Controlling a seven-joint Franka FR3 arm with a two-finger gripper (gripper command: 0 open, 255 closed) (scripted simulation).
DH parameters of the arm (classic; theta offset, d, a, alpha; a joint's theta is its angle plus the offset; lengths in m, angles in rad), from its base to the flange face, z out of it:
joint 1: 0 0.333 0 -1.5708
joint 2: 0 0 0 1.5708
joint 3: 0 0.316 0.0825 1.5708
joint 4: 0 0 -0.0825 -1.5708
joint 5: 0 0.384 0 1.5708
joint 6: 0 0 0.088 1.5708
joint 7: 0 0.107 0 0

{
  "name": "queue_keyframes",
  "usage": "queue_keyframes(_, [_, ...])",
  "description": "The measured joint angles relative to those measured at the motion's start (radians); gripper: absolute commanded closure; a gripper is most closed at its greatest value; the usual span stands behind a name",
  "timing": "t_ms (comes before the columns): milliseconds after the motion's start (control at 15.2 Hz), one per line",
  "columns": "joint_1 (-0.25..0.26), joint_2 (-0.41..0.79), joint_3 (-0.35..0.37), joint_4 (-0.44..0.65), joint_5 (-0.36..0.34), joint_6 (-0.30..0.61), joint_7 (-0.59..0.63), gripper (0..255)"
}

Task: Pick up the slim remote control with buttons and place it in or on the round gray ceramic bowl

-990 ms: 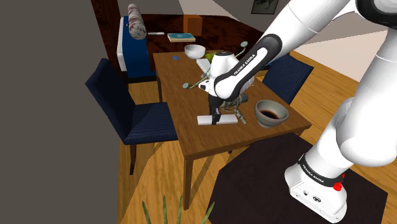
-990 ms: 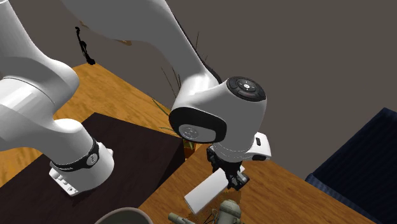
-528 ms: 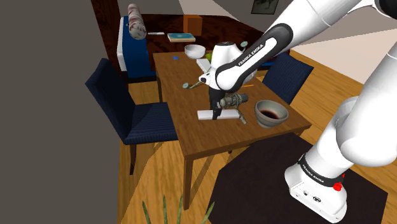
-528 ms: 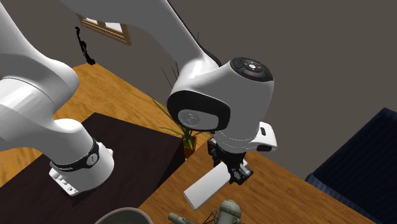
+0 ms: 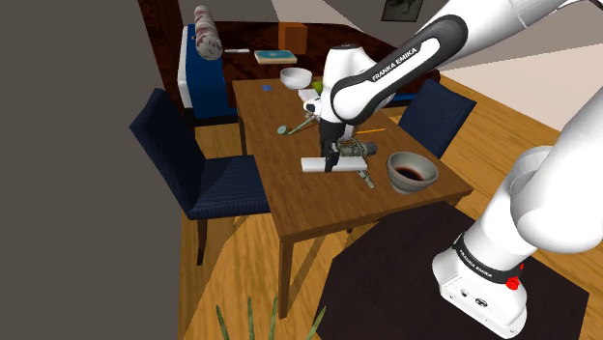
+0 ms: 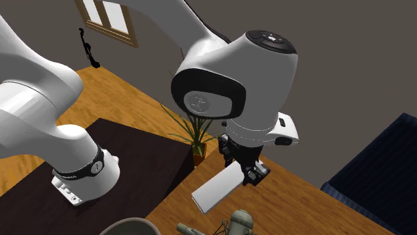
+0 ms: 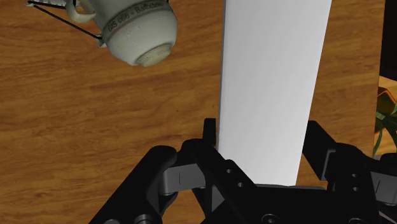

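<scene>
Gripper [image 6: 243, 171], clamped on the white remote [image 6: 214, 191], holds it higher above the table [image 5: 290, 198] than 1 s ago

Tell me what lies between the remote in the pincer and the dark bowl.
In the shoulder view, a small grey-green gadget stands on the table between the white remote and the bowl; the rest of that stretch is bare wood.

One remote [image 5: 314, 164] — two bowls [image 5: 401, 180] — two chairs [image 5: 224, 184].
</scene>
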Motion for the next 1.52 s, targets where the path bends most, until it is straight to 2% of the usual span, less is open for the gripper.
queue_keyframes(792, [-0.006, -0.115, -0.005, 0.047, -0.012, -0.161, -0.001, 255])
queue_keyframes(1254, [-0.075, -0.29, -0.082, -0.122, -0.058, -0.168, -0.109, 255])
queue_keyframes(1518, [-0.135, -0.395, -0.141, -0.207, -0.108, -0.187, -0.187, 255])
